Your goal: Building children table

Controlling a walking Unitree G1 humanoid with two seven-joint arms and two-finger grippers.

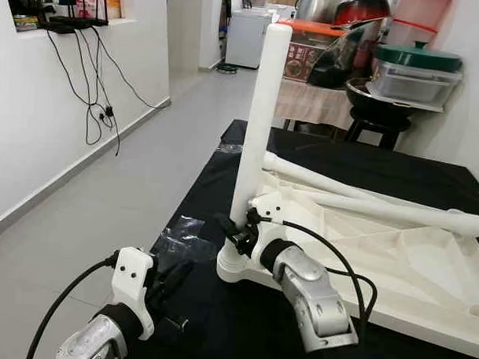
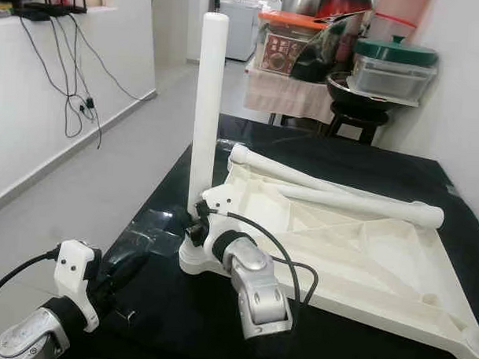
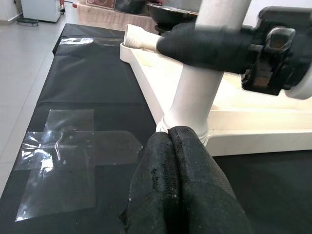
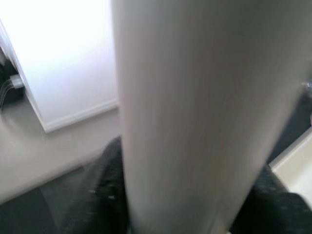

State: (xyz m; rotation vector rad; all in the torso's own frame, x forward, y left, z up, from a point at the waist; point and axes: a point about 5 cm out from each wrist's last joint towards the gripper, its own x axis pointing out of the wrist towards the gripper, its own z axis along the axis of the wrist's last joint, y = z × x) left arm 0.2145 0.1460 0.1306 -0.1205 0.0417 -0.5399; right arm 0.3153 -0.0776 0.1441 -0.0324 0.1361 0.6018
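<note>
The right gripper [image 1: 239, 231] pinched the upright table leg [image 1: 259, 125] low, near its corner socket — long axis pointing twelve o'clock. The left gripper [image 3: 170, 195], fingers pressed together, sat at the socket's eight o'clock — farther off.

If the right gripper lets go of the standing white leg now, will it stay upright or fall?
The upright leg sits in a corner socket of the upturned tabletop, so it probably stays standing, though how firmly it is seated cannot be seen. It is tall and narrow, so a side push near its top could tilt it. The right gripper clasps it low; its smooth plastic may slip.
</note>
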